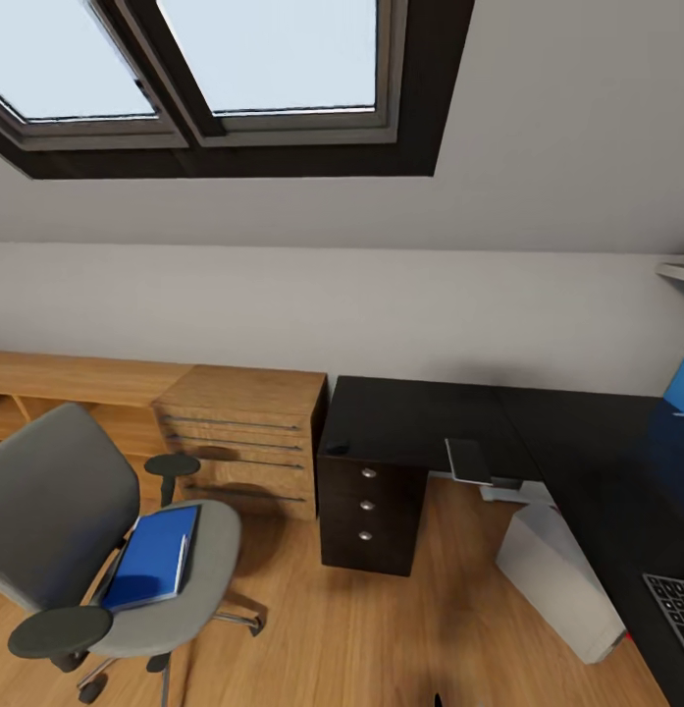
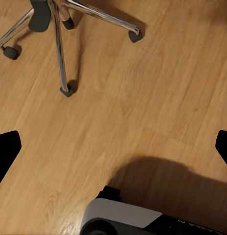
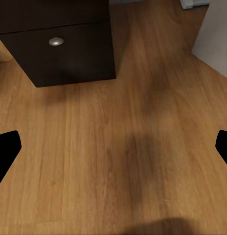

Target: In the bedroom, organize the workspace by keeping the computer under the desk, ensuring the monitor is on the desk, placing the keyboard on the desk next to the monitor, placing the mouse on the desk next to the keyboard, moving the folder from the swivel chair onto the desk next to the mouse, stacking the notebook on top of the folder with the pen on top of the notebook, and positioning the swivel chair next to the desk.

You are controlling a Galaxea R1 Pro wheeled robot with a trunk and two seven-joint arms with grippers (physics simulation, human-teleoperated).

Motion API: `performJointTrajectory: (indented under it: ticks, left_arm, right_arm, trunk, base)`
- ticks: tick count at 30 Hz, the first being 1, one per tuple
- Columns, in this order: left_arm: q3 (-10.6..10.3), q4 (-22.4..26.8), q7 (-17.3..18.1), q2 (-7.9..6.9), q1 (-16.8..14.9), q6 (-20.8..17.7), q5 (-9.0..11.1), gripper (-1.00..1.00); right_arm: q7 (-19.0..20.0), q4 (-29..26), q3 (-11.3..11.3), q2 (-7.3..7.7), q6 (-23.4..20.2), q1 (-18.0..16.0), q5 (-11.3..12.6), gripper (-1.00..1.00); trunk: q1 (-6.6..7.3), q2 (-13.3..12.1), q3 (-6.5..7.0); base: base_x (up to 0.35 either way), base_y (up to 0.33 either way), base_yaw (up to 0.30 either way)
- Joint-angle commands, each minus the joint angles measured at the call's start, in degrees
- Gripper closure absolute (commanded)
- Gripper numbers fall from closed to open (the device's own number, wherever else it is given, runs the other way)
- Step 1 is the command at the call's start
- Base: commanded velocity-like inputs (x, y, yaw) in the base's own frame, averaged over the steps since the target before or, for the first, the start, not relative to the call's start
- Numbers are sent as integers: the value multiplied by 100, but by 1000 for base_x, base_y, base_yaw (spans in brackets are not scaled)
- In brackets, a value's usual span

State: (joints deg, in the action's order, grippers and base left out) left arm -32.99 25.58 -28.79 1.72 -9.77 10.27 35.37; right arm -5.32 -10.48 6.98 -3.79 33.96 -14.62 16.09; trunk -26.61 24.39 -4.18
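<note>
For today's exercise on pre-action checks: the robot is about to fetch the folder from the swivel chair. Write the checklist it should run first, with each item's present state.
1. Folder lies flat on the swivel chair seat: ok.
2. Top of the folder is bare: cannot tell; a thin pale strip lies along its edge.
3. Left gripper open and holding nothing: ok.
4. Right gripper open and holding nothing: ok.
5. Desk has bare surface for the folder: ok.
6. Keyboard on the desk: ok, though cut by the picture's edge.
</note>
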Motion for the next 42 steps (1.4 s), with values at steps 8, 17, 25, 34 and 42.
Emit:
performJointTrajectory:
  ticks: [8, 17, 25, 34, 42]
  left_arm:
    - [-48, 8, -46, 21, -8, 30, 57, -100]
    - [62, 2842, -244, 134, -8, -1871, -280, -100]
    - [1212, 3928, -343, 210, -446, -3013, -391, -100]
    - [1483, 3939, -312, -84, -499, -2986, -403, -100]
    - [1452, 3471, -312, -86, -502, -2963, -406, -100]
  right_arm:
    - [-44, 2, 49, 8, 14, -5, 14, -100]
    - [-206, -782, 40, 63, -94, -34, 9, -100]
    - [-904, -2969, -10, 397, -4267, -1540, 88, -100]
    - [-895, -3037, 19, 311, -4591, -1827, 178, -100]
    - [-888, -3063, 27, 206, -4581, -1816, 142, -100]
  trunk:
    - [83, -147, 59]
    - [83, -147, 59]
    - [83, -147, 59]
    - [83, -147, 59]
    - [83, -147, 59]
  base:
    - [9, 0, 0]
    - [0, 0, 0]
    - [0, 0, 0]
    - [0, 0, 0]
    - [143, -66, 20]
